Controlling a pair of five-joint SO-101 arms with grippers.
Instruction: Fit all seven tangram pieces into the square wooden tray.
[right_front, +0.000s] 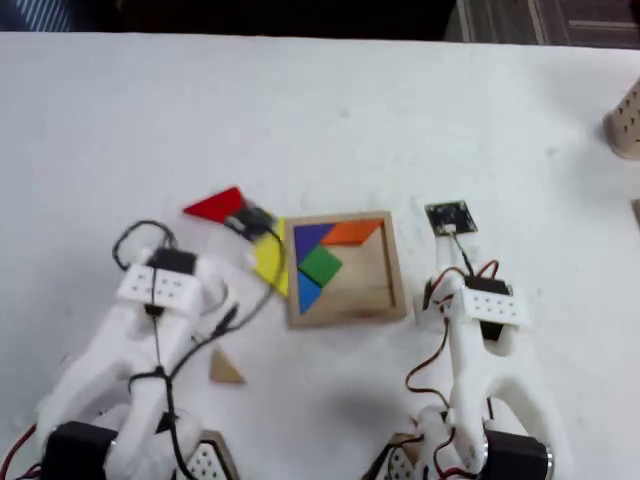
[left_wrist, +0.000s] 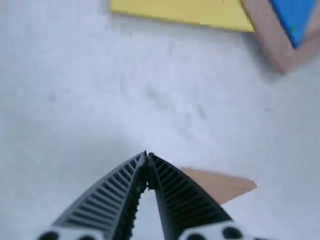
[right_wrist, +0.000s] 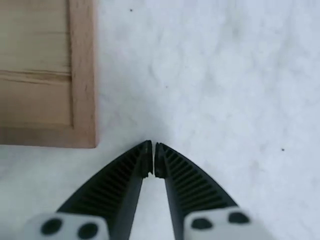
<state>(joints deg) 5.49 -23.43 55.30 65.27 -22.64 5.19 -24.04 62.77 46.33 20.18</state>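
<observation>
Tray (right_front: 348, 311) holds four pieces (right_front: 320, 264) (left gripper (left_wrist: 148, 156) and right gripper (right_wrist: 153, 146) clenched empty).

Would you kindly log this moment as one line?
in tray: purple triangle, orange piece, green square, blue triangle | out: red triangle, yellow piece, tan triangle | left gripper shut | right gripper shut

Ahead of my left pincer (left_wrist: 147, 156) lies the yellow piece (left_wrist: 182, 11), at the wooden tray (left_wrist: 266, 36) wall; a tan triangle (left_wrist: 220, 185) sits just beside its tips.

White arms (right_front: 478, 360), black motors (right_front: 80, 447), red-black cables (right_front: 157, 345), ribbed dark gripper fingers (left_wrist: 181, 196)
</observation>
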